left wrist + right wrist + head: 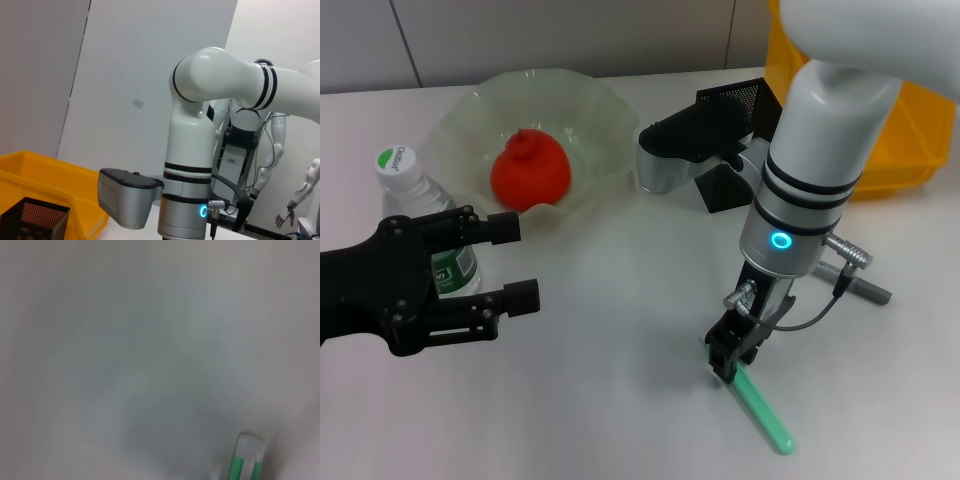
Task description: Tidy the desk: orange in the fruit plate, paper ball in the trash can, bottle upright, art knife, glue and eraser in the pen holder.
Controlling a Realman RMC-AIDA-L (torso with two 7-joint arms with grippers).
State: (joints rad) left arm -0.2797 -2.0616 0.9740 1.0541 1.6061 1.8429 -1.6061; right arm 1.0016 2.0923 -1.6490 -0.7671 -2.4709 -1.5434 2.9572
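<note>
right gripper [732, 352] is down at the desk [610, 400], its black fingers part open around the far end of the art knife [760, 405], a slim green stick lying flat and running away from the fingers toward the front edge. whether the blade end or the tail end is between the fingers cannot be told.

the knife looks light, stiff and smooth plastic, so it will likely want to swivel or slip in a pinch taken so near one end. a hold closer to its middle would carry it steadier, and it needs to hang roughly upright to drop into the pen holder [735, 100], which stands behind the right arm, just beside the yellow trash can [910, 140].

left gripper [470, 270] hovers with its fingers spread wide and nothing between them, just in front of the bottle [420, 215], which already stands upright. the orange [530, 170] sits inside the fruit plate [470, 115]. a grey pen-like stick [865, 285] lies on the desk behind the right wrist; it may be the glue, but that is a guess. paper ball and eraser do not show.

only the head view gives the whole layout and both grippers. the left wrist view looks across at the right arm's white body and shows the mesh pen holder in front of the yellow bin, but not the desk top or the knife. the right wrist view is pressed close to the desk and shows only the green-and-white end of the knife, none of the fingers.
</note>
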